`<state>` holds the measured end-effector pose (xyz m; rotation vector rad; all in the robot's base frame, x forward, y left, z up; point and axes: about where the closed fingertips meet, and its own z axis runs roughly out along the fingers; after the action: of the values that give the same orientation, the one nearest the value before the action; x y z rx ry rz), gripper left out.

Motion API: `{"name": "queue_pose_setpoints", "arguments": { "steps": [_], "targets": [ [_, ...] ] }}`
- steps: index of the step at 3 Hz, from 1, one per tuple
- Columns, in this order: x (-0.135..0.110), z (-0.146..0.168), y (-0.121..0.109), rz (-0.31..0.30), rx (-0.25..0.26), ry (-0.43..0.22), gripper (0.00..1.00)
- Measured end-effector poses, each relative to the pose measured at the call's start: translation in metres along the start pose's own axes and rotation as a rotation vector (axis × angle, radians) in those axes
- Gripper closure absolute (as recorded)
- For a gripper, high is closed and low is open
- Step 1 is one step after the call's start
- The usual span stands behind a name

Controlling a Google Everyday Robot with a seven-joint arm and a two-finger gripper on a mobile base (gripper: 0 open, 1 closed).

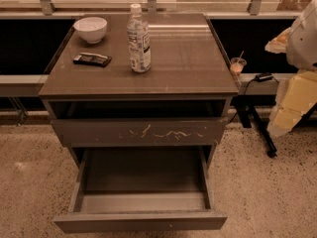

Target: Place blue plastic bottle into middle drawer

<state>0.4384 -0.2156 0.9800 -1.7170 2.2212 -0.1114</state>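
The blue plastic bottle (138,38), clear with a white cap and a pale label, stands upright on the cabinet top (188,58), left of its centre. The middle drawer (141,221) is pulled out wide below and holds nothing; its plain front panel is nearest the camera and its grey inner walls show. My gripper (280,41) and arm are at the right edge of the view, well right of the cabinet and far from the bottle, holding nothing that I can see.
A white bowl (90,29) and a flat dark packet (92,59) lie on the cabinet top, left of the bottle. The scratched drawer front (141,131) above stands slightly out. A small cup (237,64) and a black stand (257,123) are to the right.
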Motion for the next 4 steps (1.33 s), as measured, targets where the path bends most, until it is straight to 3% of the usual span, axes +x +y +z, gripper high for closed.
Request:
{"name": "queue_pose_setpoints", "arguments": {
  "steps": [1,2,4],
  "targets": [
    [0.000,0.000,0.000,0.000,0.000,0.000,0.00],
    [-0.016,0.015,0.017,-0.111,-0.001,-0.030,0.00],
    [-0.033,0.035,0.019,-0.200,-0.043,-0.047,0.00]
  ]
}}
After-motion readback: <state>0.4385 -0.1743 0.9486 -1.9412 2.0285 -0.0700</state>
